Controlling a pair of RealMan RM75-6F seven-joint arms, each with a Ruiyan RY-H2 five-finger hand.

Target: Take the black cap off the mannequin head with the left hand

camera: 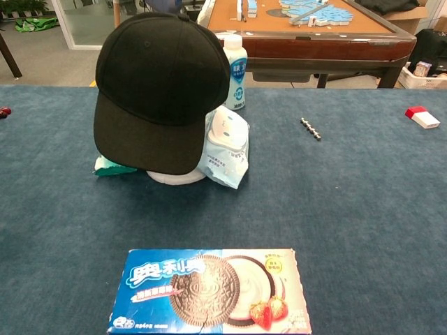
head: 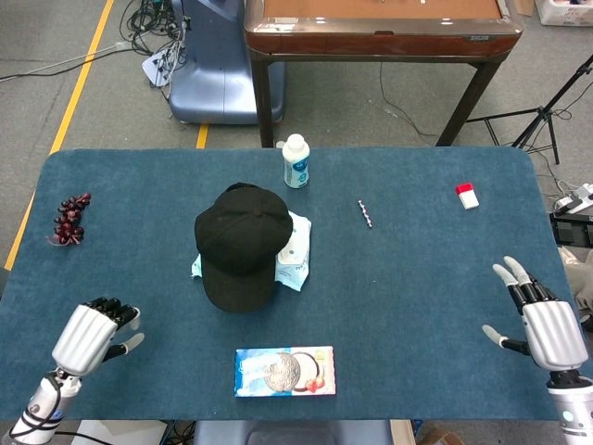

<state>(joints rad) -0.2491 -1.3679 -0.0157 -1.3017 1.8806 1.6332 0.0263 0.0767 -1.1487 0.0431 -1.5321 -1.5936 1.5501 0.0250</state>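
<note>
On top of the white mannequin head (camera: 176,176), near the middle of the blue table (head: 417,269), the black cap (head: 239,243) is sitting. The cap is covering the head so well that only a bit of white base is peeking out under the brim in the chest view. The brim is pointing toward the robot.

Just beside the cap, on the robot's right, a soft pale blue packet (camera: 225,148) is leaning against the head. A bit of green packet (camera: 112,166) is sticking out from under the cap on the other side. Behind the cap, a small white bottle (head: 296,161) with a blue label is standing upright. In front of the cap, close to the table's near edge, a blue cookie box (head: 284,371) is lying flat.

Well to the right of the cap, a small metal piece (head: 365,214) is lying on the cloth, and farther right a red and white block (head: 467,195) is resting. Far to the left of the cap, a bunch of dark grapes (head: 69,220) is lying near the table edge.

The left hand (head: 93,332) is hanging over the near left corner, well apart from the cap, holding nothing, with its fingers curled in. The right hand (head: 539,322) is waiting at the near right corner, fingers spread and holding nothing.
</note>
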